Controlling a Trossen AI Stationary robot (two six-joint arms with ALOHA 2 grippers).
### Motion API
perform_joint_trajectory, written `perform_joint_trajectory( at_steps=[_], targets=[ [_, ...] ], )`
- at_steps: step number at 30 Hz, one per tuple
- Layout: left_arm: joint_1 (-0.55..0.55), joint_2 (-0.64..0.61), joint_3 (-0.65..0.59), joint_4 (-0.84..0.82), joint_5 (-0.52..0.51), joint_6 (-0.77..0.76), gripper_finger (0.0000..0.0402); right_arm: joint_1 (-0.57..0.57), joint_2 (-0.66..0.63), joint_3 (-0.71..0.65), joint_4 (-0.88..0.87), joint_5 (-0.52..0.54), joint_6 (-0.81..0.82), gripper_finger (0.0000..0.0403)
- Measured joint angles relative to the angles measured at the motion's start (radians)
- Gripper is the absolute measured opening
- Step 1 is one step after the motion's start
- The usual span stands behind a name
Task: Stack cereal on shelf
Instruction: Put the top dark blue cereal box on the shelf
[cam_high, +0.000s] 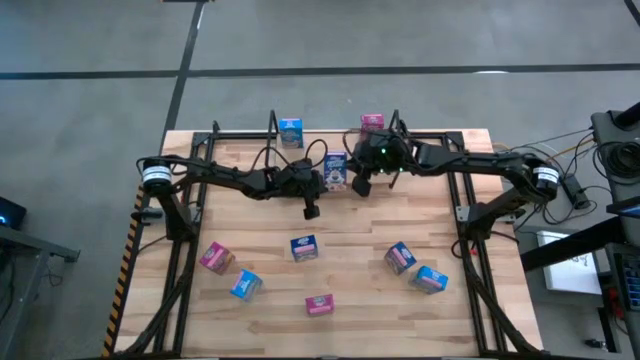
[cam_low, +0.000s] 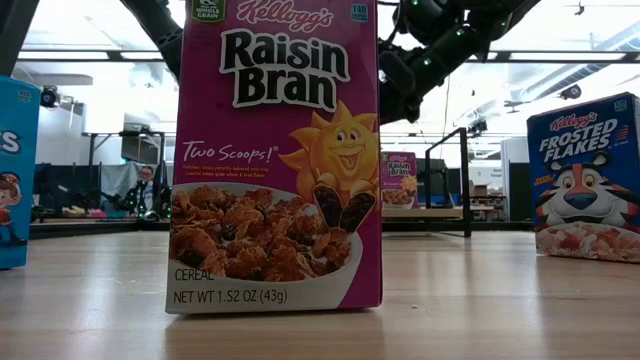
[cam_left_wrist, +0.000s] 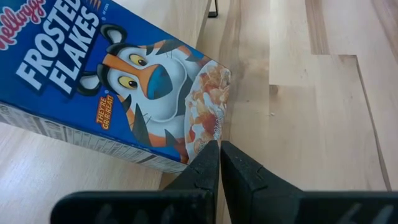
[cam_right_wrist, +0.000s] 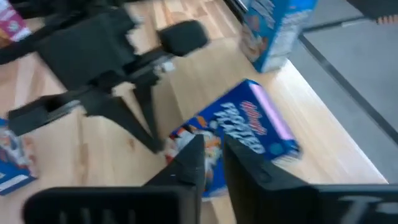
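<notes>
From above, both dark arms reach inward toward the upper middle of the table (cam_high: 330, 285). The left gripper (cam_high: 311, 209) hangs just below centre, its fingers pressed together on nothing. The right gripper (cam_high: 361, 186) points down beside a blue cereal box (cam_high: 336, 172) between the two arms. Another blue box (cam_high: 291, 131) and a pink box (cam_high: 372, 123) stand along the table's upper edge; six more boxes lie scattered across the lower half, blue and pink mixed.

In the low view a tall magenta box (cam_low: 274, 150) fills the centre, reading "Kellogg's Raisin Bran", "Two Scoops!", "CEREAL" and "NET WT 1.52 OZ (43g)". At the right edge stands a blue "Frosted Flakes" box (cam_low: 586, 178); a second Raisin Bran box (cam_low: 399, 179) shows far behind. Arm links descend from the upper right.

The left wrist view shows a blue Frosted Flakes box (cam_left_wrist: 118, 81) lying in the upper left, its corner just above the closed fingers (cam_left_wrist: 205, 171).

In the right wrist view, the right gripper's fingers (cam_right_wrist: 189, 163) stand slightly parted over a blurred blue box with a pink side (cam_right_wrist: 239, 134) lying flat; they do not grip it. The left arm crosses the upper left.
</notes>
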Motion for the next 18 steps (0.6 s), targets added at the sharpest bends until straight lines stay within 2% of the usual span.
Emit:
perform_joint_trajectory(
  at_steps=[4,9,11,18],
  targets=[
    [-0.002,0.0,0.0,-0.001,0.001,-0.001,0.0,-0.044,0.001,0.065,-0.074,-0.036,-0.021,0.0122],
    [-0.002,0.0,0.0,-0.002,0.002,-0.001,0.0,-0.126,0.026,0.18,-0.205,-0.235,-0.07,0.0196],
    [-0.002,0.0,0.0,-0.002,0.002,-0.001,0.0,-0.159,0.049,0.232,-0.27,-0.284,-0.097,0.022],
    [-0.002,0.0,0.0,-0.002,0.003,-0.001,0.0,-0.235,0.188,0.435,-0.478,-0.295,-0.152,0.0281]
  ],
)
